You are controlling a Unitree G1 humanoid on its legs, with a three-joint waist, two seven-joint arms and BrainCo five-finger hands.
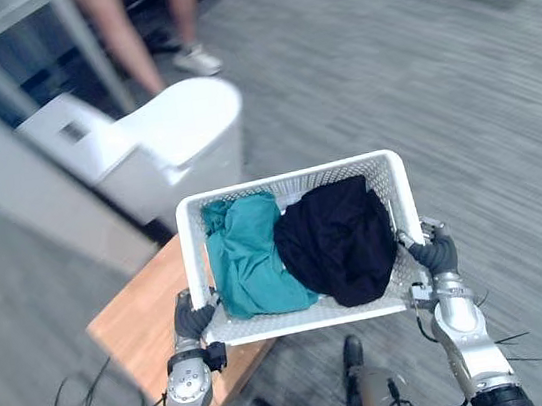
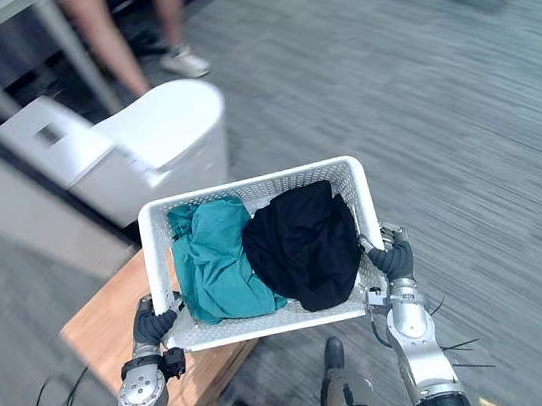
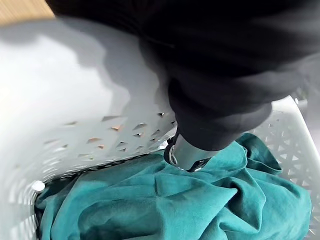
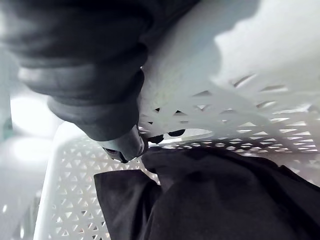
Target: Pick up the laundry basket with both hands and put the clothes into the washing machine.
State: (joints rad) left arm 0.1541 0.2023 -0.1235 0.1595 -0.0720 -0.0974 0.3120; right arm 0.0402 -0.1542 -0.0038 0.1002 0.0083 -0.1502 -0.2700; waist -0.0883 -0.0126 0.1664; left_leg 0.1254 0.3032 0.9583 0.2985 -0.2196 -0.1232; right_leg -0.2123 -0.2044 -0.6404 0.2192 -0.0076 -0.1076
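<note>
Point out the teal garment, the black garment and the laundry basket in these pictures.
teal garment [image 1: 250, 267], left eye view, middle of its crumpled folds.
black garment [image 1: 337, 239], left eye view, centre of the bunched cloth.
laundry basket [image 1: 288, 177], left eye view, far rim, on bare white plastic.

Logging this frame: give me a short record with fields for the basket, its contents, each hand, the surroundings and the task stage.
basket: white laundry basket, carried by its two short sides, partly above the wooden table
contents: teal garment on the robot's left, black garment on its right, the two touching
left hand: left hand curled over the left rim
right hand: right hand curled over the right rim
surroundings: white appliance beyond the basket, to the left; person's legs behind it
stage: basket gripped, clothes not yet loaded
</note>
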